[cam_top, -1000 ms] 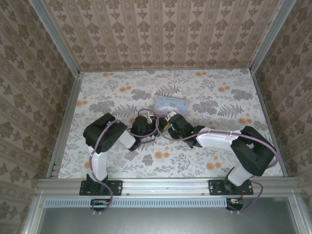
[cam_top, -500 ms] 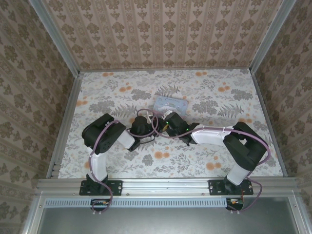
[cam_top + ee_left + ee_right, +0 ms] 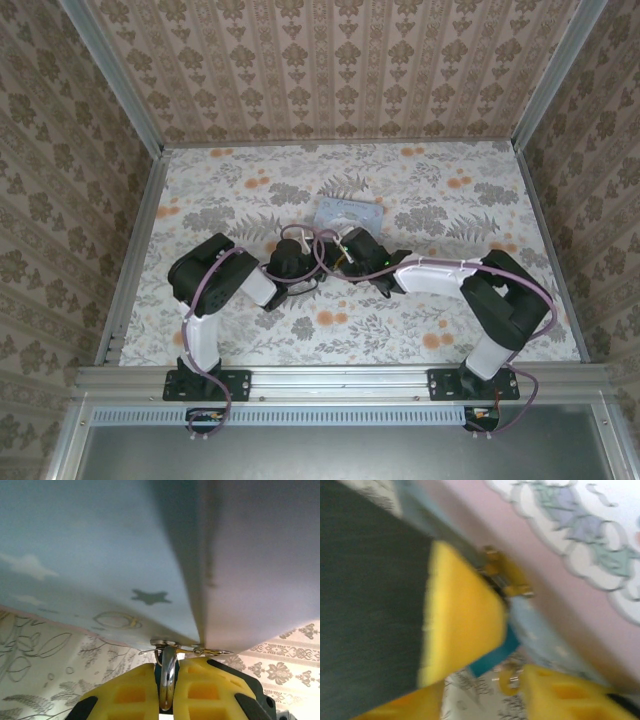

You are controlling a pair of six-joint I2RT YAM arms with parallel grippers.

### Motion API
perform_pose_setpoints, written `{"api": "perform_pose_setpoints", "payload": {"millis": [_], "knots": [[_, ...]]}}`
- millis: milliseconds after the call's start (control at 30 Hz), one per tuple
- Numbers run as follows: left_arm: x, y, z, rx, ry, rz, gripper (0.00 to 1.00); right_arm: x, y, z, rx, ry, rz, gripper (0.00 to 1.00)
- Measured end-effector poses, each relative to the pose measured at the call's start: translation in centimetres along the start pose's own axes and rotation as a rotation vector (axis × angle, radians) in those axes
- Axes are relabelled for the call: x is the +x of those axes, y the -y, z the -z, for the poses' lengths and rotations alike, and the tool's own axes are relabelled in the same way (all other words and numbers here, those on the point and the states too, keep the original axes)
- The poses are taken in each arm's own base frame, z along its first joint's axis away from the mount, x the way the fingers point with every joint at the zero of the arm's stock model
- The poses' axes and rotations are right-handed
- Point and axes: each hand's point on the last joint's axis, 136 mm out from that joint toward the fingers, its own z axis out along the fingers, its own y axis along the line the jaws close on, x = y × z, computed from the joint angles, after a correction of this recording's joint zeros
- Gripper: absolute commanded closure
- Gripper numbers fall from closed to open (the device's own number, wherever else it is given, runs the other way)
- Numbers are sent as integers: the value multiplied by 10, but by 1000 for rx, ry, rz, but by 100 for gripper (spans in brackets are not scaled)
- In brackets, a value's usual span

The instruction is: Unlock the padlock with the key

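A teal padlock [image 3: 496,653] with a chrome shackle [image 3: 167,677] is clamped between the yellow pads [image 3: 125,692] of my left gripper [image 3: 167,690], which is shut on it. The shackle reaches up to a metal hasp [image 3: 165,642] on the edge of a light blue box [image 3: 350,213]. In the top view my left gripper [image 3: 312,252] and right gripper [image 3: 338,254] meet just in front of that box. The right wrist view is blurred. A small brass key [image 3: 507,680] sits beside one right finger [image 3: 565,695], below the padlock. The right jaws stand apart with nothing clamped.
The box [image 3: 100,555] looms close over the left gripper, and its pink-and-cloud lid [image 3: 580,555] and brass latch [image 3: 505,572] show past the right one. Purple cables [image 3: 300,235] loop between the two wrists. Patterned walls enclose the floral table [image 3: 450,190].
The right arm has moved only a little, its gripper turning near the box. The left arm and the box have barely moved.
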Motion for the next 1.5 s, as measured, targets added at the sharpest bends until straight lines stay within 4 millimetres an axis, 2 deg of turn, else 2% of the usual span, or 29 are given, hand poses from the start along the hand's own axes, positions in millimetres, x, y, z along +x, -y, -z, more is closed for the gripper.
{"api": "perform_pose_setpoints", "payload": {"millis": [67,133,267,333,467,667,767,933,1000,1100,1167,1300,1367,1500], "knots": [[1,-1,1,-2,-2,0,99,1,-4,8,-32,10,-30,38],[2,-5,3,-12,-7,2,91,4,-3,15,-63,20,-80,37],[6,-11,5,-27,-15,-19,67,15,2,25,-120,34,-210,34],[7,-14,7,-37,-20,-34,52,22,7,27,-144,37,-298,32],[9,-8,13,-34,-22,-60,37,31,13,29,-191,45,-450,28],[10,15,21,-1,-17,-109,29,31,8,34,-278,73,-621,26],[12,25,27,2,-17,-140,27,23,7,38,-317,104,-679,25],[13,50,45,-16,1,-236,18,10,11,39,-353,148,-745,25],[12,62,55,-45,15,-293,13,11,13,35,-355,143,-767,25],[6,85,68,-111,53,-401,5,17,18,26,-344,120,-793,25],[-2,110,80,-154,99,-499,0,16,23,19,-339,109,-811,25],[-18,142,102,-229,178,-644,0,2,35,10,-335,119,-846,25],[-25,143,110,-286,202,-695,0,-8,42,5,-336,128,-862,25],[-40,123,123,-431,224,-755,0,-31,59,-9,-348,163,-891,26]]}}
